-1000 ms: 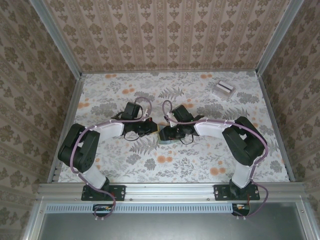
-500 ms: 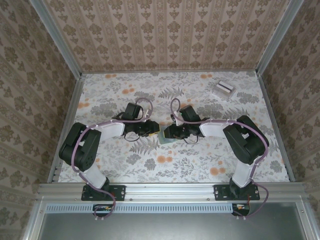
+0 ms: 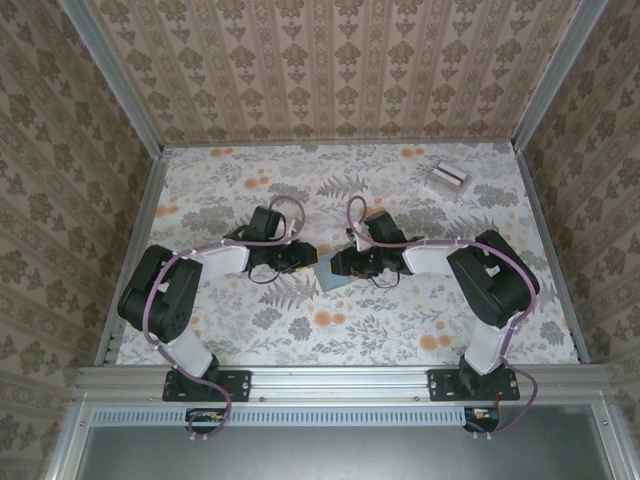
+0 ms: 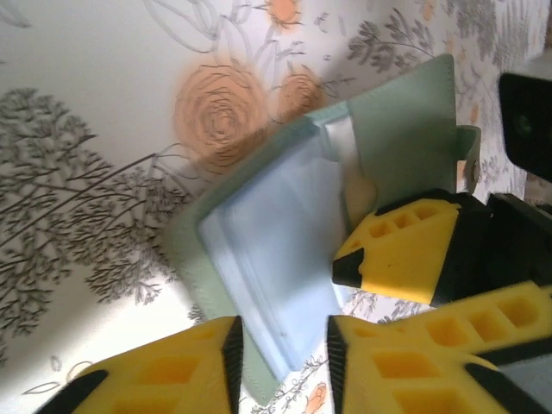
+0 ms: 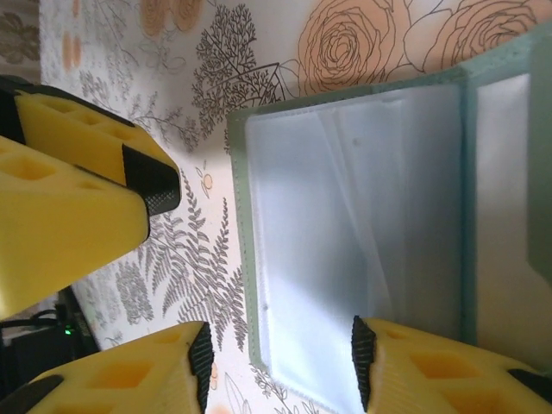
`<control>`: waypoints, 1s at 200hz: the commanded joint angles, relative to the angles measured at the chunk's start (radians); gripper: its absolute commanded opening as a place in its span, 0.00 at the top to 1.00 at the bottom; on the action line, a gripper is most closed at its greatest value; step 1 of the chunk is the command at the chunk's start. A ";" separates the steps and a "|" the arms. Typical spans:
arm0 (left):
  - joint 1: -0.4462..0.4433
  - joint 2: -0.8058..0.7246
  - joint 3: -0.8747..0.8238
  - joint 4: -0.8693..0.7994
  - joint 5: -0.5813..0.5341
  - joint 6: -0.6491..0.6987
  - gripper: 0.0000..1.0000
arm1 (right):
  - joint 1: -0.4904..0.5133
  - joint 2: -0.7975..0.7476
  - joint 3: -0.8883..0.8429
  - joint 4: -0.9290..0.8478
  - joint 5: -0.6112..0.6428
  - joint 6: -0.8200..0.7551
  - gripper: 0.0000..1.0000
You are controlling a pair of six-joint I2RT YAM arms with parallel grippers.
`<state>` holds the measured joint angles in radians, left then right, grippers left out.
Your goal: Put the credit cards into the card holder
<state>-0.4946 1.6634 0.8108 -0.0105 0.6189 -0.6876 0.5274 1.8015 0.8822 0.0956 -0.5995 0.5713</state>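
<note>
holder (image 5: 362,207) lies open on table (image 3: 400,320), mostly hidden under both tools in the top view. left tool (image 4: 282,349): jaws apart, straddling holder's corner. right tool (image 5: 278,354): jaws apart over holder. cards (image 3: 447,180) sit well apart, far right of holder; count unclear.
</note>
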 commanded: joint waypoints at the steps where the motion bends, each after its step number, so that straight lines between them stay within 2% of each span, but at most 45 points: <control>1: 0.026 -0.029 -0.055 0.001 -0.034 -0.020 0.62 | 0.023 -0.058 0.056 -0.160 0.110 -0.086 0.49; 31: 0.031 -0.033 -0.082 0.005 -0.035 -0.019 0.61 | 0.020 -0.104 0.104 -0.281 0.232 -0.136 0.50; 70: 0.029 -0.015 -0.105 0.059 -0.032 -0.046 0.55 | 0.003 -0.081 0.158 -0.358 0.291 -0.180 0.49; 122: 0.013 0.008 -0.091 0.060 -0.036 -0.049 0.54 | 0.004 -0.100 0.193 -0.470 0.447 -0.261 0.46; 200: -0.021 0.028 -0.070 0.062 -0.048 -0.053 0.44 | -0.036 -0.028 0.160 -0.484 0.516 -0.292 0.47</control>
<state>-0.4915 1.6608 0.7269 0.0433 0.5865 -0.7296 0.5083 1.7325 1.0496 -0.3534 -0.1299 0.3000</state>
